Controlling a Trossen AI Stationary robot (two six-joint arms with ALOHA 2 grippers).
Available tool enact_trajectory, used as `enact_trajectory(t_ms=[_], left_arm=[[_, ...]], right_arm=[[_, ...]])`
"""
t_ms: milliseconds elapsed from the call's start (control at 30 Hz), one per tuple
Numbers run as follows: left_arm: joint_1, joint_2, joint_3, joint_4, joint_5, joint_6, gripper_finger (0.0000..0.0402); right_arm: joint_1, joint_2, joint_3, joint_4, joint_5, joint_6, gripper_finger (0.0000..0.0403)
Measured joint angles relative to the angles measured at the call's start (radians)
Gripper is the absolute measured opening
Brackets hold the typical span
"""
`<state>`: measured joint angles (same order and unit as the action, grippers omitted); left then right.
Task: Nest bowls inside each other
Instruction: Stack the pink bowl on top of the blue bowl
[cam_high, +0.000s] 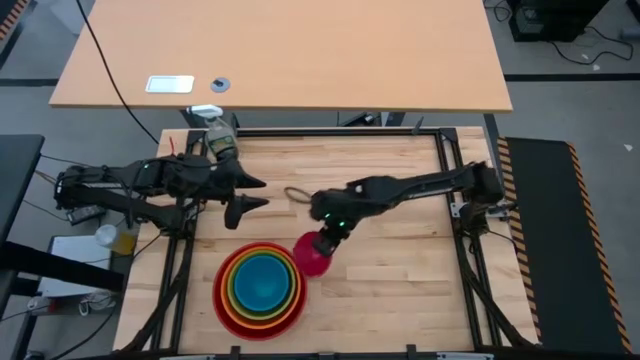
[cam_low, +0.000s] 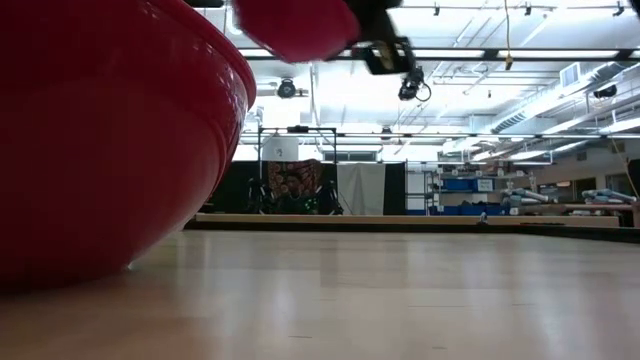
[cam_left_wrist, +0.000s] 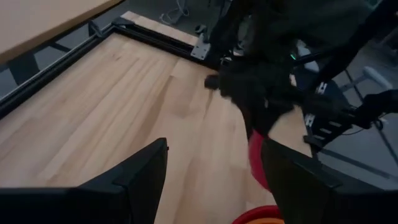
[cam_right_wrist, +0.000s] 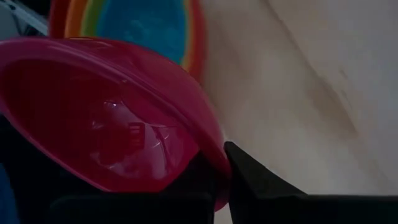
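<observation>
Five bowls sit nested near the table's front: red (cam_high: 226, 305) outermost, then orange, yellow, green and blue (cam_high: 262, 282). In the low view the red bowl (cam_low: 100, 140) fills the left side. A pink bowl (cam_high: 311, 257) hangs in the air just right of this stack, with my right gripper (cam_high: 326, 243) shut on it. The low view shows the pink bowl (cam_low: 295, 25) high above the tabletop. My left gripper (cam_high: 250, 196) hovers open over the table's left middle, nothing between its fingers (cam_left_wrist: 146, 177). My right gripper holds the pink bowl by its rim (cam_right_wrist: 210, 142), on the side away from the stack. One finger is inside the bowl and one finger (cam_right_wrist: 252, 177) outside. The fingers slant down from the table's right. The bowl is lifted clear of the table and tilted.
A yellow-green spray bottle (cam_high: 220, 137) stands at the table's far left corner. A thin cord loop (cam_high: 296, 193) sticks out from my right gripper, above the wood. A black frame (cam_high: 450, 180) borders the table. Bare wood stretches right of the stack.
</observation>
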<state>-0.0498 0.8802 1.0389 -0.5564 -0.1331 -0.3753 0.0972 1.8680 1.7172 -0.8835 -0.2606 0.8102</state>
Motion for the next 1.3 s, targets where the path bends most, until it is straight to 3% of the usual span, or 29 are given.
enact_trajectory(t_ms=[233, 500, 633, 833, 1000, 1167, 1300], left_arm=[[0.0, -0.072, 0.0, -0.008, 0.016, -0.052, 0.026], [0.0, -0.171, 0.0, 0.0, 0.055, -0.077, 0.026], [0.0, -0.205, 0.0, -0.003, 0.059, -0.087, 0.026], [0.0, -0.221, 0.0, -0.028, 0.06, -0.112, 0.026], [0.0, -0.22, 0.0, -0.06, 0.06, -0.112, 0.026], [0.0, -0.22, 0.0, -0.081, 0.06, -0.096, 0.026], [0.0, -0.22, 0.0, -0.083, 0.06, -0.086, 0.026]], right_arm=[[0.033, 0.229, 0.316, -0.018, 0.046, -0.065, 0.0025], [0.034, 0.471, 0.64, 0.01, 0.085, -0.244, 0.0028], [0.035, 0.519, 0.616, 0.136, 0.068, -0.344, 0.0029], [0.04, 0.562, 0.615, 0.098, 0.044, -0.492, 0.003], [0.041, 0.571, 0.615, 0.082, -0.019, -0.503, 0.0031], [0.041, 0.569, 0.615, 0.067, -0.009, -0.509, 0.0034], [0.044, 0.567, 0.601, 0.043, 0.001, -0.527, 0.0061]])
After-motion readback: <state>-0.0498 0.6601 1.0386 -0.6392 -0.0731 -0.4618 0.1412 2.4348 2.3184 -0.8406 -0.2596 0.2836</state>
